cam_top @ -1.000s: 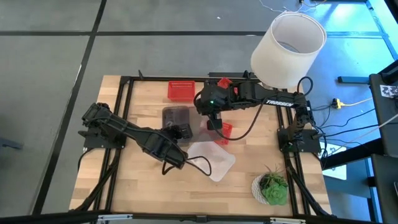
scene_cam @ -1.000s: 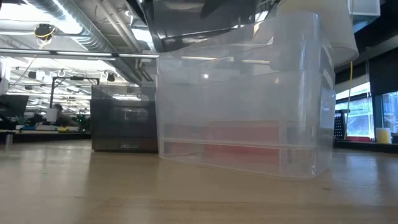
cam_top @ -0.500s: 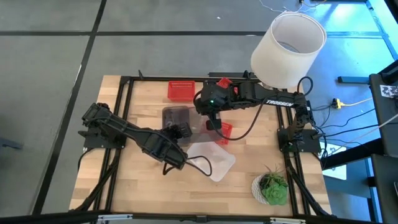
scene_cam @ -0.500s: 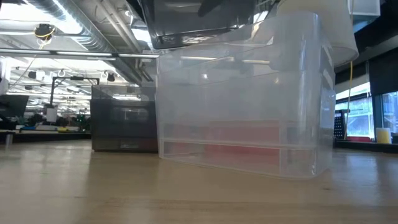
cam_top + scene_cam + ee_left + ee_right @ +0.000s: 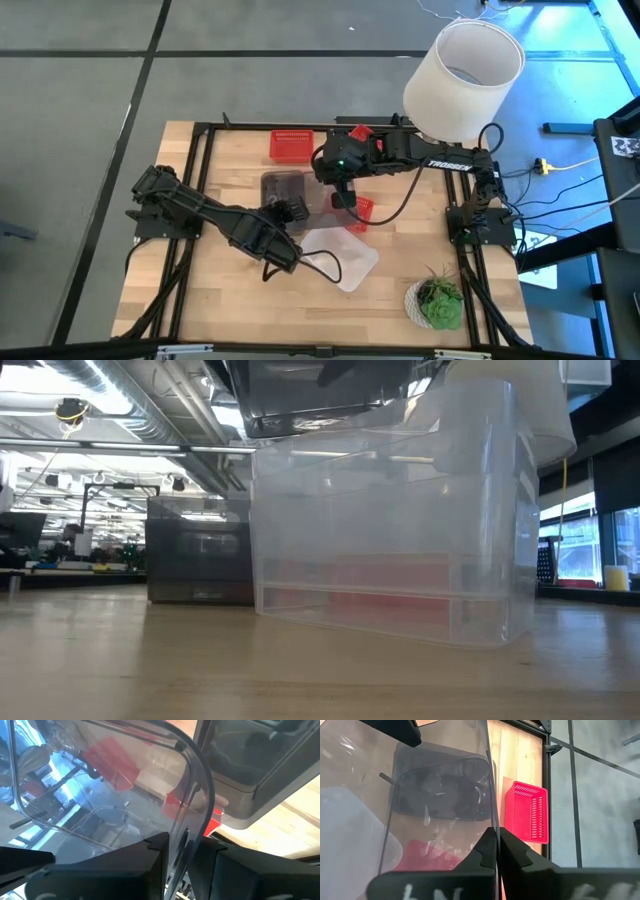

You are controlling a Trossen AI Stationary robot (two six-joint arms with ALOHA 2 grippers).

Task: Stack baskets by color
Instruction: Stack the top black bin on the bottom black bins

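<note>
A smoky grey basket (image 5: 318,203) hangs in the air between my two grippers; the low view shows its underside (image 5: 320,395) high over the table. My left gripper (image 5: 296,209) is shut on its left side, my right gripper (image 5: 343,199) on its right side. A second dark grey basket (image 5: 283,187) rests on its base on the table just beyond. A clear basket (image 5: 341,257) lies nearer the front edge. One red basket (image 5: 291,146) sits at the far edge and another (image 5: 363,209) under the right gripper. My left gripper pinches the held basket's side wall at its rim (image 5: 193,802), one finger on each face of the wall. It comes slanting down from the table's left. The basket is lifted clear of the table. My right gripper pinches the thin wall on the opposite side (image 5: 490,812) between its two shut fingers (image 5: 512,851). It comes slanting down from the table's right, and the basket hangs clear above the grey basket and the red one.
A large white lampshade (image 5: 463,78) stands at the far right corner and a small green plant (image 5: 438,303) at the near right. A black frame (image 5: 200,150) runs round the wooden table. Bare wood lies at the near left.
</note>
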